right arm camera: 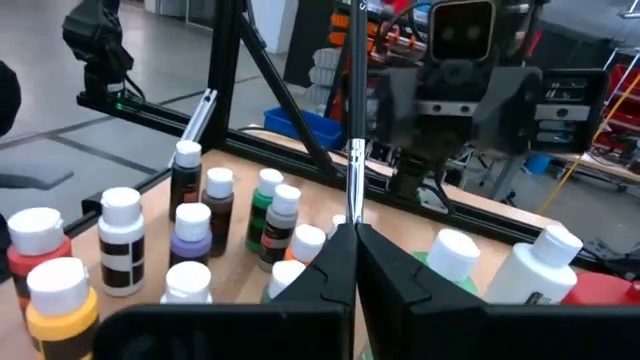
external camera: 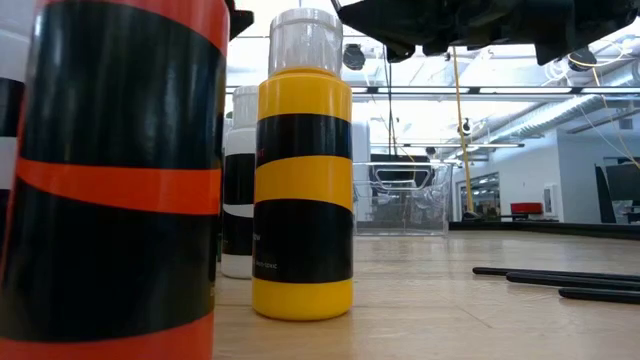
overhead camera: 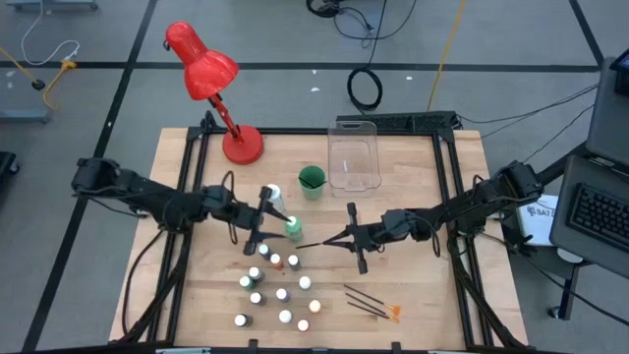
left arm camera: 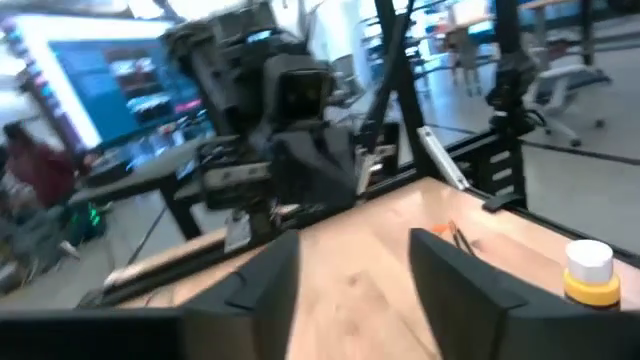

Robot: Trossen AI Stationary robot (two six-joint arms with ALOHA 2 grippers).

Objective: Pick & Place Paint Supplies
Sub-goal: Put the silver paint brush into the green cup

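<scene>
The right gripper (right arm camera: 348, 262) is clenched on a thin brush (right arm camera: 353, 150), which stands up between the closed fingers in its wrist view. From above, this gripper (overhead camera: 346, 237) sits at mid-table, with the brush (overhead camera: 313, 243) running toward 9 o'clock, its tip near a green bottle (overhead camera: 293, 230).

The left gripper (overhead camera: 257, 222) faces it from 9 o'clock. Its fingers (left arm camera: 262, 280) stand apart with only bare table between them, so it is released. A white bottle (overhead camera: 273, 197) lies just beside it at 1 o'clock, with the green bottle at its 4 o'clock.

Toward 6 o'clock from both grippers stands a cluster of small white-capped paint bottles (overhead camera: 278, 289). Further brushes (overhead camera: 368, 301) lie at 4 o'clock of that cluster, near the table's front edge.

Farther out, at 12 o'clock, a green cup (overhead camera: 312, 181) stands just beside a clear bin (overhead camera: 354, 161). A red lamp (overhead camera: 209, 85) stands at 10 o'clock, at the table's back corner.

In the low view a yellow-and-black bottle (external camera: 302, 190) stands nearest the middle.
</scene>
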